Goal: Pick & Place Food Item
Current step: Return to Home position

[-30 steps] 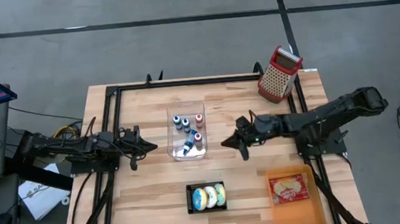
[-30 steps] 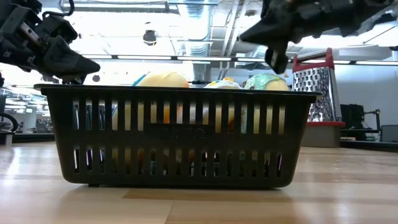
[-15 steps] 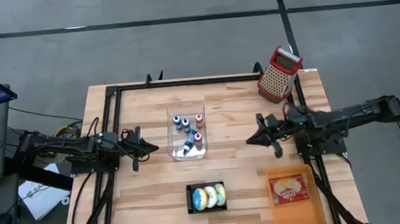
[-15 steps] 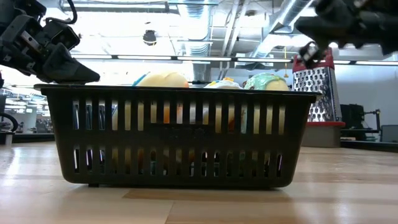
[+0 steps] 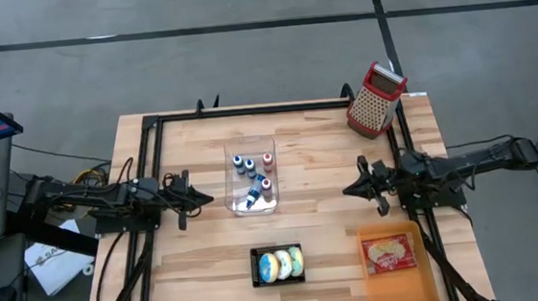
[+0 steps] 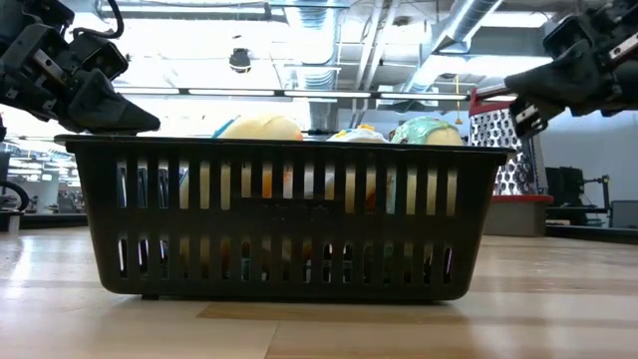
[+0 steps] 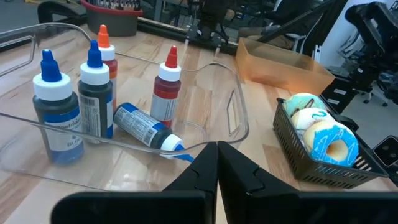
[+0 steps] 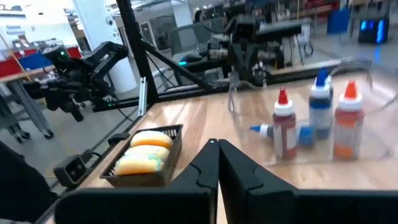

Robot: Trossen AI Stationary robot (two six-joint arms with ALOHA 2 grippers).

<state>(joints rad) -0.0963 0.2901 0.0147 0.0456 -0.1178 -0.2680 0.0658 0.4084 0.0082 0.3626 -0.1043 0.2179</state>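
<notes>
Several iced donuts (image 5: 281, 263) lie in a black slatted basket (image 5: 257, 268) near the table's front edge; the low view shows the basket (image 6: 284, 214) close up. A flat orange tray (image 5: 412, 269) at the front right holds a red food packet (image 5: 387, 254). My left gripper (image 5: 205, 198) hangs shut just left of a clear tray of small bottles (image 5: 252, 176). My right gripper (image 5: 347, 189) hangs shut to the right of that tray. Both wrist views show shut fingers, left (image 7: 216, 149) and right (image 8: 216, 147), with nothing between them.
A red-and-silver box grater (image 5: 376, 99) stands at the far right corner. A black frame rail (image 5: 247, 111) runs along the far edge and down both sides. Bare wood lies between the clear tray and the basket.
My right gripper has drawn back from beside the clear tray toward the table's right edge, sinking a little and rolling about its own line; its fingers have stayed shut.
</notes>
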